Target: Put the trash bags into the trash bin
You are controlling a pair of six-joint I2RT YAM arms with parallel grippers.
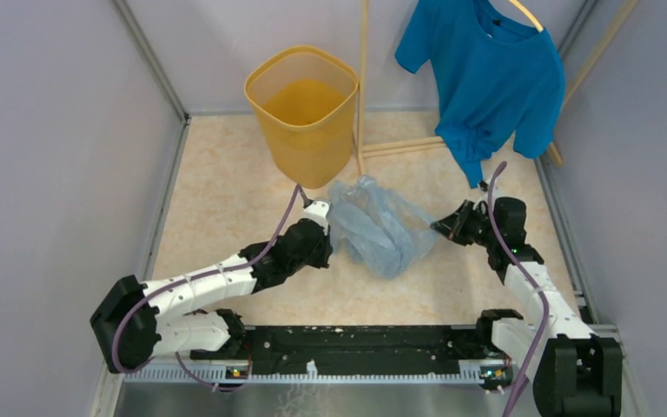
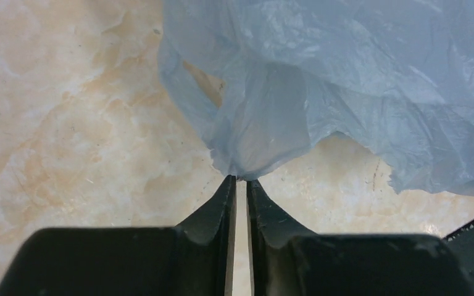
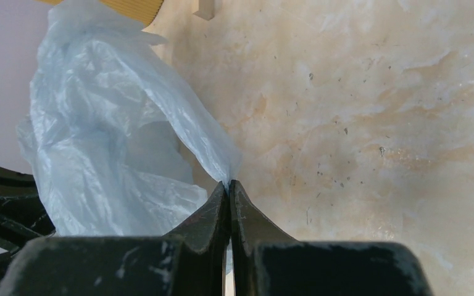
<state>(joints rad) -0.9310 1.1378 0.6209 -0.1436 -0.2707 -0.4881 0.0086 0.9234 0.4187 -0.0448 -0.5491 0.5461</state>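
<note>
The pale blue trash bag (image 1: 380, 228) hangs crumpled between my two grippers, just in front of the yellow-orange trash bin (image 1: 304, 113). My left gripper (image 1: 323, 224) is shut on the bag's left edge; in the left wrist view the film (image 2: 345, 80) bunches at the closed fingertips (image 2: 241, 179). My right gripper (image 1: 441, 228) is shut on the bag's right edge; in the right wrist view the film (image 3: 111, 142) runs up to the closed fingertips (image 3: 229, 182). The bin stands upright and open, with nothing showing inside.
A bright blue T-shirt (image 1: 486, 78) hangs on a wooden rack (image 1: 363, 87) at the back right, just right of the bin. Grey walls enclose the marbled floor (image 1: 217, 200) on the left, right and back. A black rail (image 1: 356, 343) runs along the near edge.
</note>
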